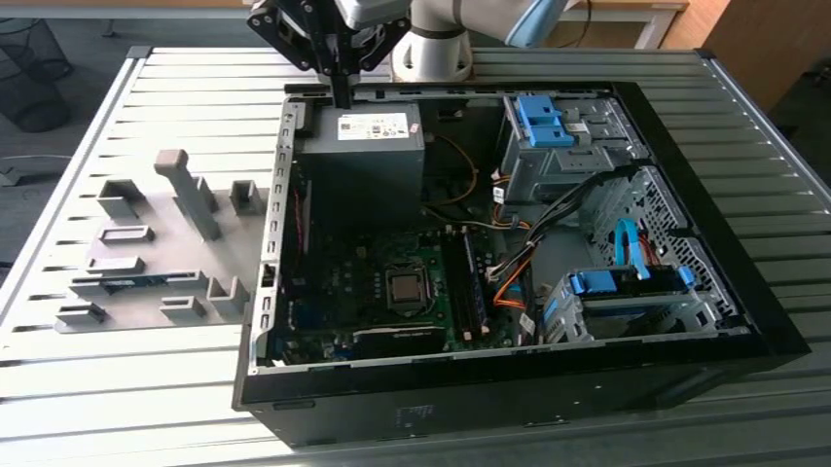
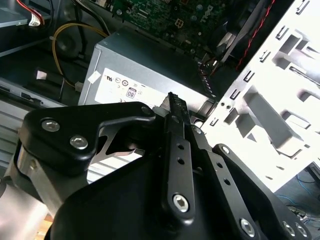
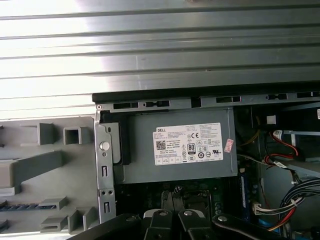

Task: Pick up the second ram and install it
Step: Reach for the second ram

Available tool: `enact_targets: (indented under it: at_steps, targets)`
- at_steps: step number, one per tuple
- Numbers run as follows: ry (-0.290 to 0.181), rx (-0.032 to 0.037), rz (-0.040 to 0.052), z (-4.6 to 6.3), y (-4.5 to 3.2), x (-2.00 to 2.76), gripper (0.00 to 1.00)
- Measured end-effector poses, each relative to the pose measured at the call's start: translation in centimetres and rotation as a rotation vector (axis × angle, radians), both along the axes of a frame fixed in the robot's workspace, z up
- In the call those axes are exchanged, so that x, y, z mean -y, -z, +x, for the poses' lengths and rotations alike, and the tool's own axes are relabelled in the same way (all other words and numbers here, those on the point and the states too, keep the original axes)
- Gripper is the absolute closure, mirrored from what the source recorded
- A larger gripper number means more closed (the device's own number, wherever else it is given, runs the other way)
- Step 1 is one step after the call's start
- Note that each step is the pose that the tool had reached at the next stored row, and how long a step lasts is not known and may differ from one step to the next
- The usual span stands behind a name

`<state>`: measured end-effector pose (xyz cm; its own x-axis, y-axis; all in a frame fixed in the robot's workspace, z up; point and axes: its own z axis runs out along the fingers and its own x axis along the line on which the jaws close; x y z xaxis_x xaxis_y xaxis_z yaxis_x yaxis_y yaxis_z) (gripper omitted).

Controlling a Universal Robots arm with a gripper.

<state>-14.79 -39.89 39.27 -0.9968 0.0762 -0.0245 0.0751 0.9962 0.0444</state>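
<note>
Slatted metal table [image 1: 117, 399] takes up most of the exterior view, ribs running 9 to 3 o'clock. The same ribs show in the first wrist view [image 3: 160, 45]. Light is strong: slats pale and shiny, and part of them is glared to white in the first wrist view. Grey floor [image 1: 97, 34] at 11 o'clock beyond the table's corner. Black wire-mesh bin [image 1: 29, 78] stands on it at 10 o'clock, apart from the table. Pale desk edge [image 1: 643, 12] at 1 o'clock. Brown wooden panel [image 1: 766, 44] at 2 o'clock, just beyond the table's far corner.
</note>
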Motion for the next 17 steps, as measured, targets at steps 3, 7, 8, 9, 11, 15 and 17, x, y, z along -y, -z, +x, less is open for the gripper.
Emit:
enact_targets:
  at_steps: [3, 7, 8, 9, 11, 15, 17]
  targets:
    - [0.0, -0.0001, 0.0, -0.05, 0.0, 0.0, 0.89]
    - [0.0, -0.0001, 0.0, -0.13, 0.0, 0.0, 0.89]
    - [0.0, -0.0001, 0.0, -0.15, 0.0, 0.0, 0.89]
    - [0.0, -0.0001, -0.0001, -0.17, 0.0, 0.0, 0.89]
    - [0.0, 0.0, 0.0, -0.21, 0.0, 0.0, 0.89]
    - [0.0, -0.0001, 0.0, -0.31, 0.0, 0.0, 0.89]
    - [0.0, 0.0, 0.0, -0.38, 0.01, 0.0, 0.89]
